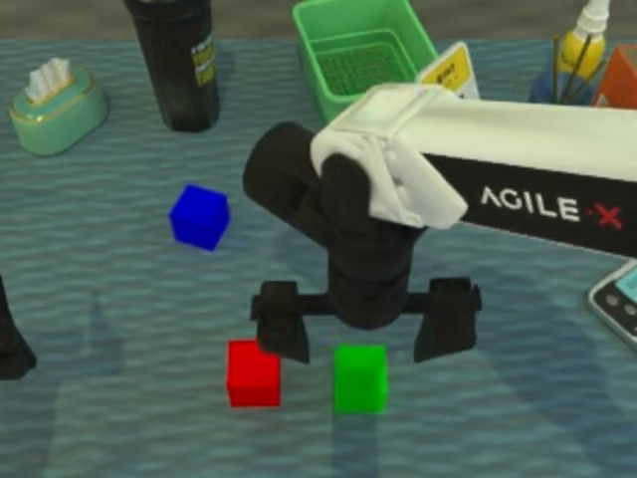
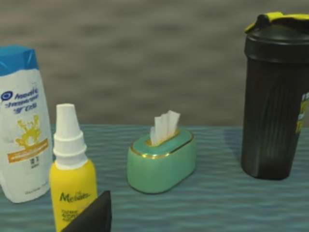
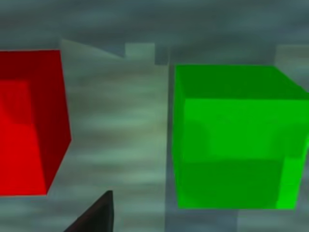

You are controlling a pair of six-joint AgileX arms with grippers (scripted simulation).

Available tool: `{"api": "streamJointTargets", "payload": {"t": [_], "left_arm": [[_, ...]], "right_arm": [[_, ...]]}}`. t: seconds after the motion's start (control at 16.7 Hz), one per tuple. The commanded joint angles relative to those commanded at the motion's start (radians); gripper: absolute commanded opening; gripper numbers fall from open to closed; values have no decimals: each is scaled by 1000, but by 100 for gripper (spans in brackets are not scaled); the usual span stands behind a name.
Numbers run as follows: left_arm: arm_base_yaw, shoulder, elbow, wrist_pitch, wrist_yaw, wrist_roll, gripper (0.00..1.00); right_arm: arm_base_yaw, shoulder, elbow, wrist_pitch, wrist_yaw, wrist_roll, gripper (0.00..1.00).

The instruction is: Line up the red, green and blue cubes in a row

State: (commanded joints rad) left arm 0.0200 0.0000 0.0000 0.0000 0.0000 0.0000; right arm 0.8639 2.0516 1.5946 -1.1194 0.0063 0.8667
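A blue-grey, ripple-patterned table (image 1: 119, 299) carries everything. Above its near middle the right gripper (image 1: 365, 334) hangs with its jaws spread wide and holding nothing, one finger (image 1: 282, 324) just behind the red cube (image 1: 253, 373), the other (image 1: 446, 317) out past the green cube's right side. The green cube (image 1: 359, 377) sits on the table below the gap between the fingers, and the red cube lies just beside it on the left, a narrow strip of table between them; the right wrist view shows the same pair apart. The blue cube (image 1: 199, 216) rests well apart from them, farther back and to the left.

At the back edge a green basket (image 1: 318, 60) stands with its mesh floor bare. A dark blue pen cup (image 1: 557, 88) at the back right holds thin sticks. Left of the basket stands a black shaker bottle (image 1: 179, 65), and a mint tissue box (image 1: 58, 112) with a tissue poking out.

The left arm (image 1: 10, 344) sits parked at the table's left edge; whether its fingers are open or closed cannot be told.
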Motion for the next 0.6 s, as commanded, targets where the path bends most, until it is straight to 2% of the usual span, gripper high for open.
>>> {"api": "streamJointTargets", "payload": {"t": [0.18,0.42,0.6], "left_arm": [[0,0,0,0,0,0,100],[0,0,0,0,0,0,100],[-14,61,61,-44,3,1,100]], "right_arm": [[2,-24,45,-59,0,-3,100],[-4,-21,43,-57,0,-2,100],[-30,-80,-4,-25,22,-37,100]]}}
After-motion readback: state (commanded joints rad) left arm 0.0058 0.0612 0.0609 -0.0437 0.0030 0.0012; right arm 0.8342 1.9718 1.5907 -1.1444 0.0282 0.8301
